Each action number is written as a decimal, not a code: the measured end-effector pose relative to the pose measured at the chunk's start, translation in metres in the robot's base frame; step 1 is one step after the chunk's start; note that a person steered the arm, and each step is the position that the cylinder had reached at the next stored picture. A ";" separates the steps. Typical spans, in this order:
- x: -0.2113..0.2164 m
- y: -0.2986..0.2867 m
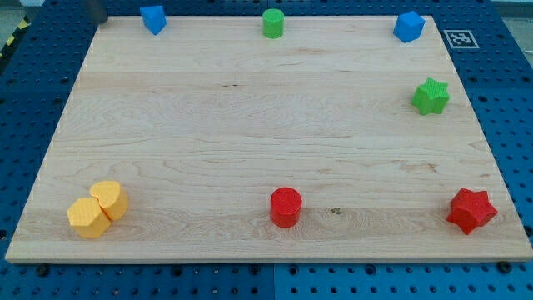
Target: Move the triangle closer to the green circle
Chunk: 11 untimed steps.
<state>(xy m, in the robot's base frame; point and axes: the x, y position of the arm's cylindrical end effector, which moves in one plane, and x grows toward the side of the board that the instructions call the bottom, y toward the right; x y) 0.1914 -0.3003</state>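
Nearest the view's bottom edge sit 2 yellow blocks (97, 208), touching each other, with a red cylinder (285, 207) at the bottom middle and a red star (471, 210) at the bottom right. Along the top edge, the blue triangle (153, 18) rests well left of the green cylinder (272, 22), so a push toward the view's right looks needed. A blue cube (408, 26) and a green star (430, 97) sit at the right. My tip does not clearly show, so I cannot tell its position; it holds nothing.
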 end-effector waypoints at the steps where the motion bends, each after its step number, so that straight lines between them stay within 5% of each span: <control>1: 0.000 0.003; 4: 0.003 0.105; 11: 0.023 0.179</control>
